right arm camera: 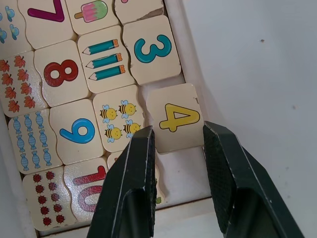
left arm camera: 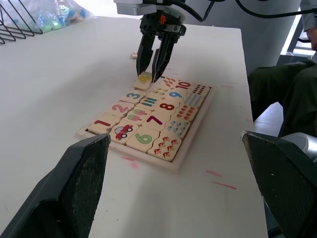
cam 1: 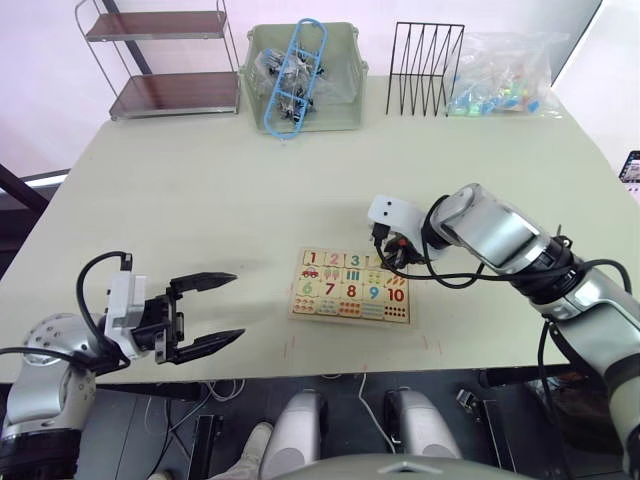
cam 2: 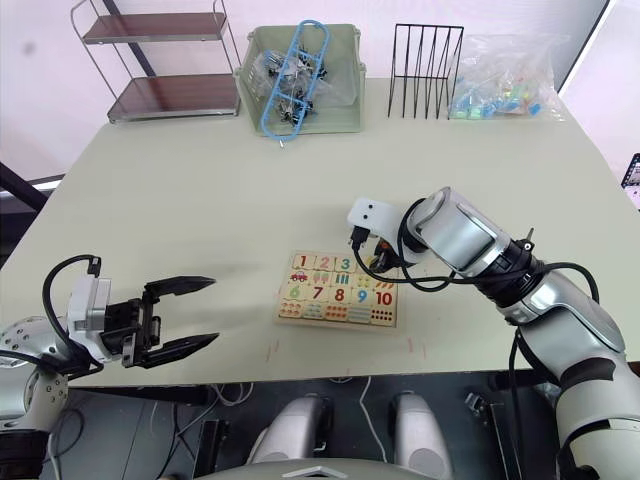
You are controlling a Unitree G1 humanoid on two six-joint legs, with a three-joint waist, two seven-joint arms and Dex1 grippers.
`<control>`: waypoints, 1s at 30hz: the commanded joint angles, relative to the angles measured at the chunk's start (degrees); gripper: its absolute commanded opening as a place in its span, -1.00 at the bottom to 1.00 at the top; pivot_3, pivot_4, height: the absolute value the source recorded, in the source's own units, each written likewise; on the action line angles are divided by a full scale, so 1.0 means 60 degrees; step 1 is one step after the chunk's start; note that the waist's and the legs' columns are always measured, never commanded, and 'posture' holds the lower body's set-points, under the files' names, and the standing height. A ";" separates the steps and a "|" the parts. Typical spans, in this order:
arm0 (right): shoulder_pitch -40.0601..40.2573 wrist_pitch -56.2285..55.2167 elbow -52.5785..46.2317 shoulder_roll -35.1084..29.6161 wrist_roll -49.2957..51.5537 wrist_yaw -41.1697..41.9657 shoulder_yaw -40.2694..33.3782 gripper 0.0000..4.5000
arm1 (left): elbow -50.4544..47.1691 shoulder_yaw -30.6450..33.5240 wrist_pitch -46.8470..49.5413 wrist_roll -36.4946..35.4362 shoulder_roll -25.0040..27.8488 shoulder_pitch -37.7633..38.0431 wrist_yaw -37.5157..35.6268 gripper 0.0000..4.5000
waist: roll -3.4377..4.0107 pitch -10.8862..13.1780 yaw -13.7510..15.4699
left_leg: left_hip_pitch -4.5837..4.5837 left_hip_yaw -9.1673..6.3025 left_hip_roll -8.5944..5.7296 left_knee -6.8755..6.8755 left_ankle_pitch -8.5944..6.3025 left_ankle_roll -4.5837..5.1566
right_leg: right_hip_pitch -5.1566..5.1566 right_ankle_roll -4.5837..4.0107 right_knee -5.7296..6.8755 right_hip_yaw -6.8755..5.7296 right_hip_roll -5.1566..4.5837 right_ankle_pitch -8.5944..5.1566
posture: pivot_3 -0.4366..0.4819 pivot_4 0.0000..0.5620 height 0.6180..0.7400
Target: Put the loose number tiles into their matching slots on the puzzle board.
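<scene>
The puzzle board (cam 1: 350, 285) is our landmark: it lies flat on the pale table (cam 1: 200, 200), near the edge closest to us, and we place everything else from it. Our right gripper (left arm camera: 153, 74) stands over the board's far row, fingers pointing down on either side of the yellow 4 tile (right arm camera: 176, 118). From the wrist, the two black fingers bracket the tile's lower corners with a narrow gap between them; we cannot tell whether they actually pinch it or have just let go. The tile sits slightly tilted, one edge riding on the board's far rim rather than flat in its slot, right next to the blue 3 tile (right arm camera: 151, 49) and behind the bee picture. We judge the gripper is held upright like this so the tile can be pressed straight down and nudged inward until it drops level. The slot beyond the 4, at the board's end by the 10, looks open, so the 5 is probably still to come. A small pale piece (left arm camera: 133, 55) lies on the table just beyond the board; it may be that tile. Our left gripper (cam 1: 205, 315) hovers well to the board's left, fingers spread wide and empty, kept clear of the work.
</scene>
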 commanded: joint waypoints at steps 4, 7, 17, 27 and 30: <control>0.0015 -0.0250 -0.0242 0.0010 -0.0043 0.0074 0.0051 -0.63 | -0.0380 0.0195 -0.0049 -0.0061 0.0057 0.0093 0.0074 1.00 | 0.0000 0.0000 -0.0002 | 0.0000 0.0000 0.0000 0.0000 0.0000 0.0000 | 0.0000 0.0000 0.0000 0.0000 0.0000 0.0000 | -0.05 -0.47 1.00; 0.0054 -0.0282 -0.0245 0.0026 -0.0047 0.0064 0.0064 -0.63 | -0.0413 0.0205 -0.0030 -0.0072 0.0074 0.0123 0.0096 1.00 | 0.0000 0.0001 -0.0002 | 0.0000 0.0000 0.0000 -0.0001 0.0000 0.0000 | -0.0001 -0.0001 0.0000 0.0000 0.0000 0.0000 | -0.05 -0.47 1.00; 0.0125 -0.0479 -0.0208 0.0153 -0.0095 0.0058 0.0095 -0.63 | -0.0514 0.0268 0.0024 -0.0104 0.0120 0.0221 0.0124 1.00 | 0.0000 0.0001 -0.0004 | -0.0001 0.0000 0.0000 -0.0004 0.0000 0.0000 | -0.0003 -0.0007 -0.0001 0.0000 -0.0001 -0.0004 | -0.05 -0.47 1.00; 0.0211 -0.0644 -0.0202 0.0113 -0.0226 0.0165 0.0153 -0.63 | -0.0575 0.0267 0.0076 -0.0116 0.0135 0.0219 0.0173 1.00 | 0.0000 0.0001 -0.0015 | 0.0000 0.0000 0.0000 -0.0006 0.0000 0.0000 | -0.0004 -0.0008 -0.0001 0.0000 0.0000 -0.0004 | -0.05 -0.47 1.00; 0.0221 -0.0700 -0.0203 0.0095 -0.0278 0.0221 0.0180 -0.63 | -0.0563 0.0269 0.0082 -0.0110 0.0141 0.0201 0.0177 1.00 | 0.0000 0.0001 -0.0016 | -0.0001 -0.0001 0.0001 -0.0007 0.0000 0.0000 | -0.0004 -0.0008 -0.0002 0.0000 0.0000 -0.0005 | -0.05 -0.47 1.00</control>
